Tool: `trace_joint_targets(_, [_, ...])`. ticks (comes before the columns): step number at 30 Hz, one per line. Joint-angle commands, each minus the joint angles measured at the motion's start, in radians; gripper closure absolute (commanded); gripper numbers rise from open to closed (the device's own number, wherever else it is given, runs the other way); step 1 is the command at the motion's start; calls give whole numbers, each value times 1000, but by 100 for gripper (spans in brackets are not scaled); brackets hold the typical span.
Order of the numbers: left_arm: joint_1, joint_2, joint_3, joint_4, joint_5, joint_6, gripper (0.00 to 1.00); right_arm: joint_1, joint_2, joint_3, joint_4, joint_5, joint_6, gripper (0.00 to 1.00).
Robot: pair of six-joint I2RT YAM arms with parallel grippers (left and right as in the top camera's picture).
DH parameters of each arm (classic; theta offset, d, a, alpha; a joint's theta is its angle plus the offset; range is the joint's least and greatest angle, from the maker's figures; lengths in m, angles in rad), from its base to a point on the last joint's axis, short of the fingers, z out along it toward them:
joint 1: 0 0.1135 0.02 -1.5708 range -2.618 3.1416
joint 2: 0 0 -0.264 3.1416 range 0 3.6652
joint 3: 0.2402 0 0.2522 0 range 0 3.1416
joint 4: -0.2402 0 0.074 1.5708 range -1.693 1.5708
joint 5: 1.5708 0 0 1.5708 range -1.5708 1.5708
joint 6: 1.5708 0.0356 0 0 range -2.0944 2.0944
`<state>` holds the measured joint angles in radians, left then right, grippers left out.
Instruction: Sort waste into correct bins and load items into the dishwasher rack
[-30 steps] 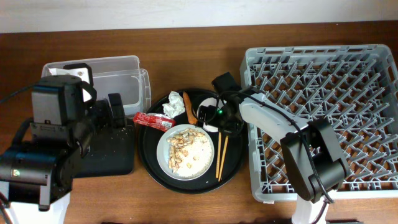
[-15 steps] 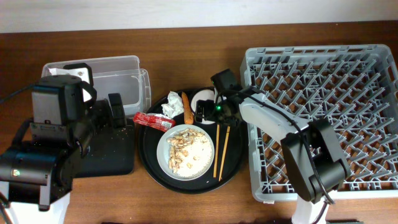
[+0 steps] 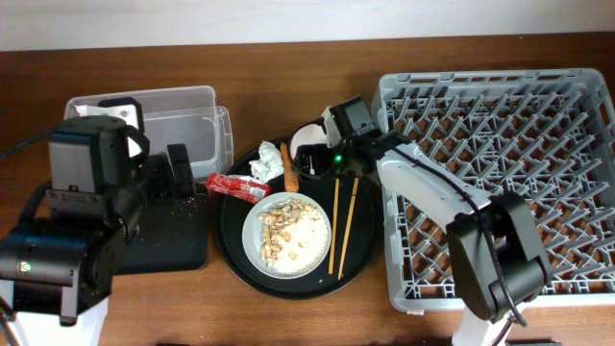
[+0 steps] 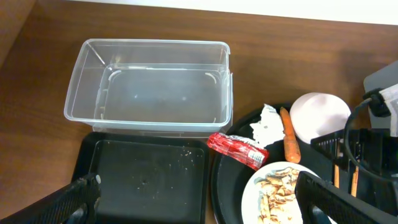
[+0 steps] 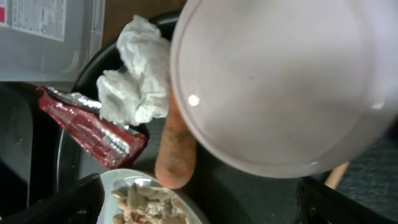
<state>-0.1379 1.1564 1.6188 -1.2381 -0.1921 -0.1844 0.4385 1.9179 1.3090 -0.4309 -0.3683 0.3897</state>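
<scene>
reference landmark: the round black tray [image 3: 229, 245] at mid-table. all positions below are given from it.

right gripper [image 3: 312, 161]: it sits over the tray's far edge, rack side. in the right wrist view both fingers [image 5: 71, 200] show at the lower corners, spread wide, with nothing clamped between them. the white bowl [image 5: 280, 81] fills the view just above them, tipped so its inside faces the camera. you cannot tell whether a finger touches its rim. read this as the approach to a rim grasp: the tilt presents an edge thin enough for the jaws.

left gripper [image 4: 199, 179]: spread wide and empty, held off the tray's left-arm side above the shallow black tray [image 4: 143, 180]. the clear tub [image 4: 161, 93] lies just beyond that. both bins sit close to the round tray, so waste has a short path.

waste, all on the tray's left-arm half:
- red wrapper [image 4: 237, 149], lying across the rim
- tissue [image 4: 266, 126] and carrot [image 4: 290, 134], side by side near the bowl
- food scraps [image 3: 279, 219], on the plate [image 3: 312, 240] at the tray's middle

none is binned yet.

the chopsticks [image 3: 338, 226] lie on the tray's rack side, just beside the plate. the dishwasher rack [image 3: 500, 173] stands just beside the tray on the right-arm side. no item shows in it, so judge loading as not yet begun. no cup is visible.
</scene>
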Motion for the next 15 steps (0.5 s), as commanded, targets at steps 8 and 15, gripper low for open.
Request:
trace_joint_targets(8, [4, 0, 9, 1, -14, -13, 0, -140, -45, 45, -21, -373, -131, 2])
trace_joint_targets(15, [4, 0, 9, 1, -14, -13, 0, -266, -48, 74, -16, -422, -131, 2])
